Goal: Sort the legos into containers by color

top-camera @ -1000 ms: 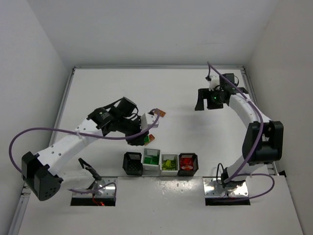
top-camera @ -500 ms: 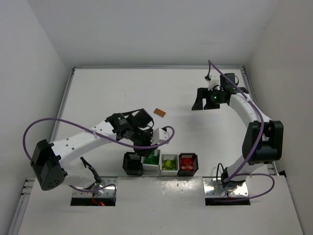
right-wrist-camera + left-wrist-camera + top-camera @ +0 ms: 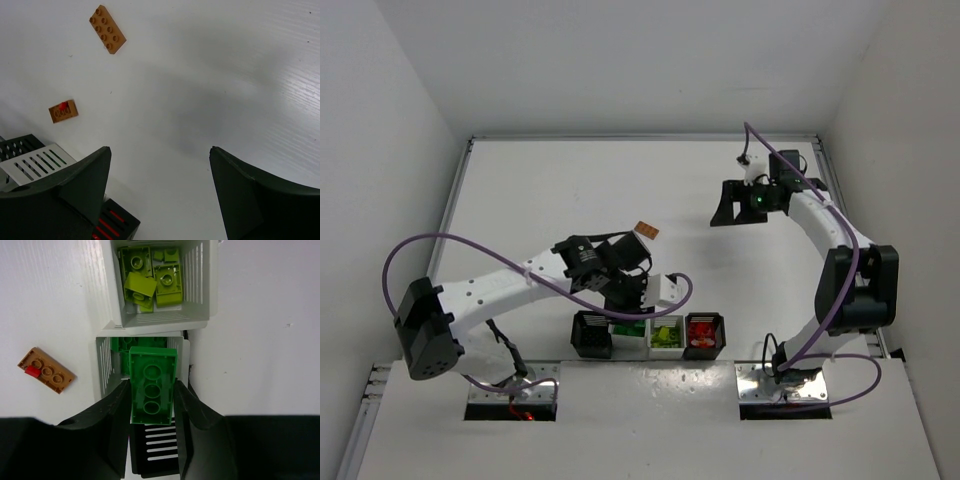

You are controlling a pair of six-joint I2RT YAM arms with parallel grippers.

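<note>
Left wrist view gives the clearest look: the left claw (image 3: 152, 397) is closed only partly. Its two fingers press the long sides of a dark green brick (image 3: 152, 375), and the brick hangs above the row of boxes, over the white box (image 3: 102, 367) that has dark green bricks in it. The near end of the brick reaches over the edge toward the black box (image 3: 155, 457) next to it, so it is not fully over the right box. I judge the main risk from here is a bad drop. If the fingers open now, the near end can hit the rim between the two boxes, and the brick may tip into the black box or stay lying across the walls. A second risk is to go too far along the row, because the other white box (image 3: 202, 285), with yellow-green bricks, stands just beside. The long axis of the brick runs along the fingers, which is also along the row, and its far end points to the yellow-green box. The hollow underside faces the camera, so the studs seem to look down. The right claw (image 3: 157, 167) is wide open and holds nothing, over the table (image 3: 225, 75) well apart from the boxes. There an orange-brown brick (image 3: 107, 29) and a smaller one (image 3: 63, 111) lie not yet sorted.
</note>
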